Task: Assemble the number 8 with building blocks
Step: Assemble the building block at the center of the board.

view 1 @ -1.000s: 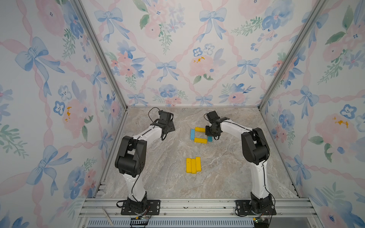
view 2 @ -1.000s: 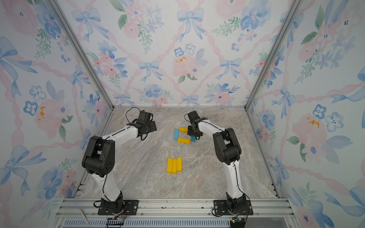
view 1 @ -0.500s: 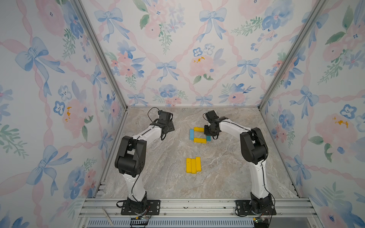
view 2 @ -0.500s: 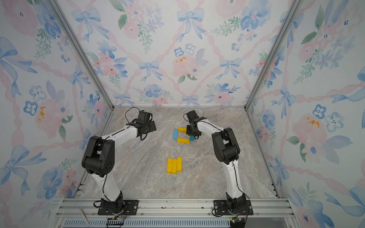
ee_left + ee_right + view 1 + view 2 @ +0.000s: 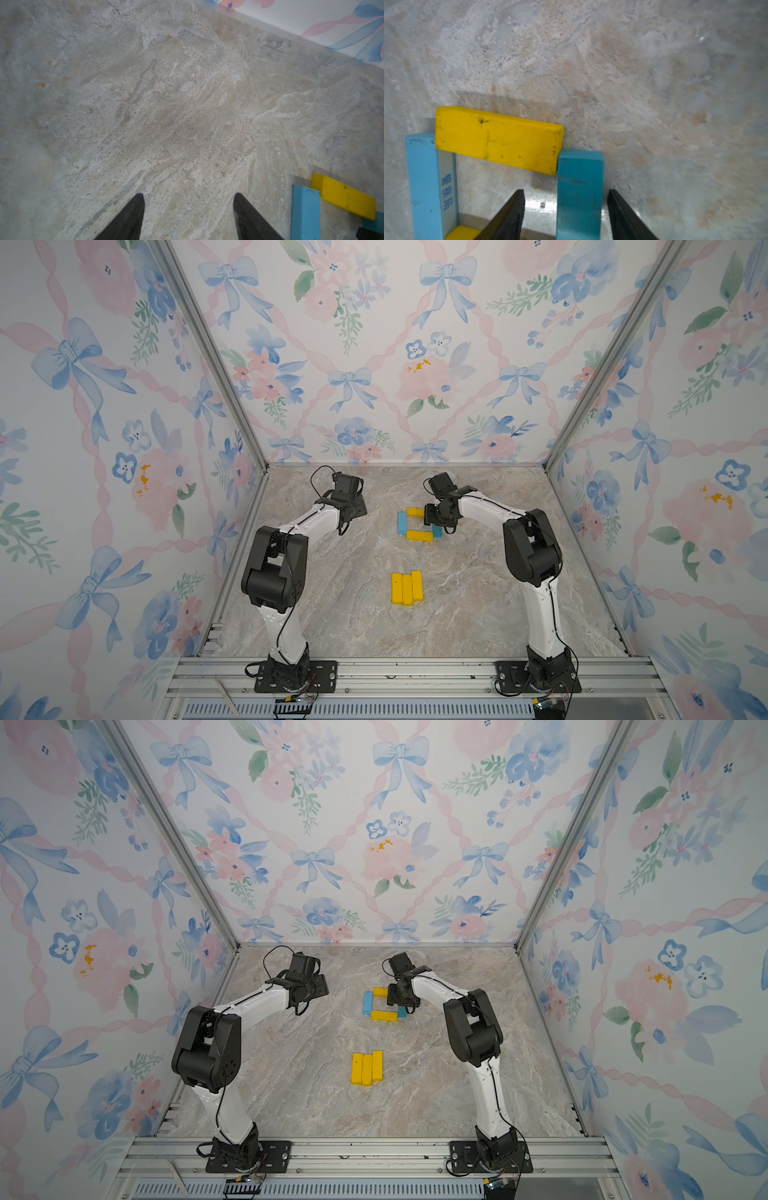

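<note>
Right gripper (image 5: pixel 566 190) has spread its ribbed black fingers (image 5: pixel 508 216) clear of the smooth teal bar (image 5: pixel 580 187), which closes a square loop with the light blue bar (image 5: pixel 422 182) and yellow bars (image 5: pixel 498 139) on the marbled tabletop (image 5: pixel 478 593). Left gripper (image 5: pixel 189 194) gapes, empty.

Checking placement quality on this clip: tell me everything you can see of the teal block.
The teal block is a plain oblong bar, matte and solid-coloured, edges slightly scuffed. It lies on the marbled table as one side of the half-built figure, opposite the light blue block. One end meets the end of a yellow block. The right hand straddles it, jaws open, with a clear gap on the inner side.
</note>
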You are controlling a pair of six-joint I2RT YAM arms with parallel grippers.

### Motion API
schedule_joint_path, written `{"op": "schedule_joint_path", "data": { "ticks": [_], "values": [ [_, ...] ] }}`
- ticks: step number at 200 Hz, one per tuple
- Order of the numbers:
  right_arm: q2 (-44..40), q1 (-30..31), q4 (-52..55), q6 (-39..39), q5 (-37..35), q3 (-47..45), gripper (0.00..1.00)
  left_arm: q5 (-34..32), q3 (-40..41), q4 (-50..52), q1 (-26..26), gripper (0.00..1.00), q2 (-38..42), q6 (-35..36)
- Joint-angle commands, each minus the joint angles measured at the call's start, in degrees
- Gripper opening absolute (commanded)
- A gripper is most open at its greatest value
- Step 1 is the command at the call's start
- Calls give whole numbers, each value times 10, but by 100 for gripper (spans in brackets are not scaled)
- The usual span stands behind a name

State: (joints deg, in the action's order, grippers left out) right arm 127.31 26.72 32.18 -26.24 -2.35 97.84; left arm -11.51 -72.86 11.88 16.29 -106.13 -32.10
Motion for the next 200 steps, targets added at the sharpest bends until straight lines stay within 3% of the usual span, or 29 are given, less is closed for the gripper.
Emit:
{"op": "schedule_joint_path", "data": {
  "ticks": [1, 37, 66, 104, 118, 135, 138, 144, 151, 163, 178, 200],
  "values": [
    [13, 7, 12, 0, 1, -20, 65, -1, 5, 2, -4, 71, 18, 9],
    [-53, 10, -6, 1, -3, -57, 74, -10, 15, 3, 0, 71, 31, 9],
    [-141, 15, -5, 6, -32, -95, 75, -27, 35, 3, 17, 70, 43, 7],
    [-308, 9, -30, -4, -81, -169, 76, -87, 93, 3, 102, 70, 93, 2],
    [-381, -17, -96, -60, -22, -232, 76, -73, 126, 2, 134, 70, 115, -17],
    [-430, -87, -278, -195, 186, -341, 78, -46, 167, -4, 169, 70, 135, -42],
    [-431, -100, -323, -221, 218, -359, 81, -45, 174, -4, 175, 69, 138, -48],
    [-426, -121, -422, -280, 281, -395, 100, -37, 187, -5, 185, 70, 145, -61],
    [-412, -136, -493, -330, 333, -414, 98, -32, 204, -13, 199, 73, 157, -72],
    [-390, -142, -491, -343, 371, -409, 98, -40, 223, -18, 227, 77, 176, -90],
    [-396, -140, -496, -341, 350, -436, 98, -50, 234, -20, 259, 80, 194, -105],
    [-380, -166, -684, -462, 374, -514, 98, -55, 250, -19, 281, 79, 211, -119]
  ]
}}
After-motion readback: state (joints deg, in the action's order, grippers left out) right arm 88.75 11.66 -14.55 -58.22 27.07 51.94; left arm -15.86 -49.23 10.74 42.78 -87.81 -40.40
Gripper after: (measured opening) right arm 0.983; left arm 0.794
